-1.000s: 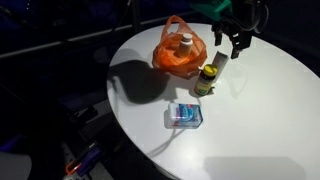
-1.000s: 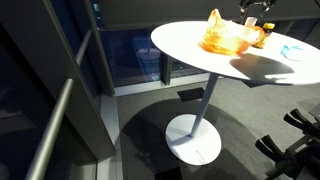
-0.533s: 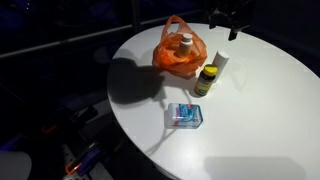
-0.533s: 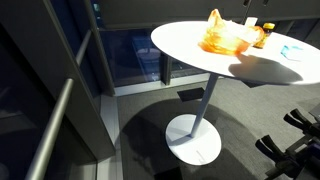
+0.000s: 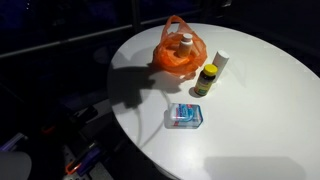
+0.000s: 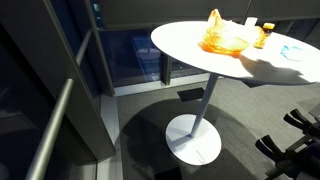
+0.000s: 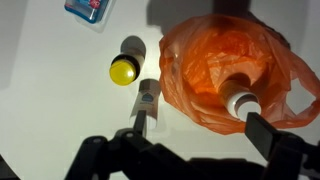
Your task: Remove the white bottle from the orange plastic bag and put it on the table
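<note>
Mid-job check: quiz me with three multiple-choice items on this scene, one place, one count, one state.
1. The white-capped bottle sits: A in the orange bag; B on the floor; C beside the bag.
2. Items on the table outside the bag: A one; B three; C five.
3. The fingers are: A shut on the bag; B open, empty; C out of view.
A: its cap shows inside the bag's mouth. B: yellow-lidded jar, slim white bottle, blue packet. B: wrist view shows them apart, nothing between.

orange bag (image 7: 200, 72) mouth open upward, jar (image 7: 123, 69) beside
</note>
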`<state>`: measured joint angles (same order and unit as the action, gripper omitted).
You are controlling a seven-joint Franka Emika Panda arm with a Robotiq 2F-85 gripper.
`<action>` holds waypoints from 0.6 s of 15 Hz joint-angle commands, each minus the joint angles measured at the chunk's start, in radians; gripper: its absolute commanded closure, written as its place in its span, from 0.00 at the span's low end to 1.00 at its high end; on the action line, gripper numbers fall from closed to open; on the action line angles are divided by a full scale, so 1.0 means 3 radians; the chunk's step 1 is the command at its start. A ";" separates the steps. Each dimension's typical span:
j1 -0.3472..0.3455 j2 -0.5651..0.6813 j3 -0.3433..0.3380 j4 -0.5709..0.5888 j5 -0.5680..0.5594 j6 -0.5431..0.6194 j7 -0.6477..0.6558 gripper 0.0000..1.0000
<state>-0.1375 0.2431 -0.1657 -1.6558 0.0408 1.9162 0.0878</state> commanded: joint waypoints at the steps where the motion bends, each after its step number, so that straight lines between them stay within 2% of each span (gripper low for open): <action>1: -0.0025 -0.0315 0.0052 -0.0107 0.0030 -0.0350 -0.0117 0.00; 5: 0.0005 -0.0581 0.0083 -0.0148 0.0006 -0.0682 -0.0145 0.00; 9: 0.0036 -0.0890 0.0113 -0.0276 0.0015 -0.0831 -0.0147 0.00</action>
<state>-0.1287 0.0599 -0.1394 -1.6829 0.0408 1.6877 0.0680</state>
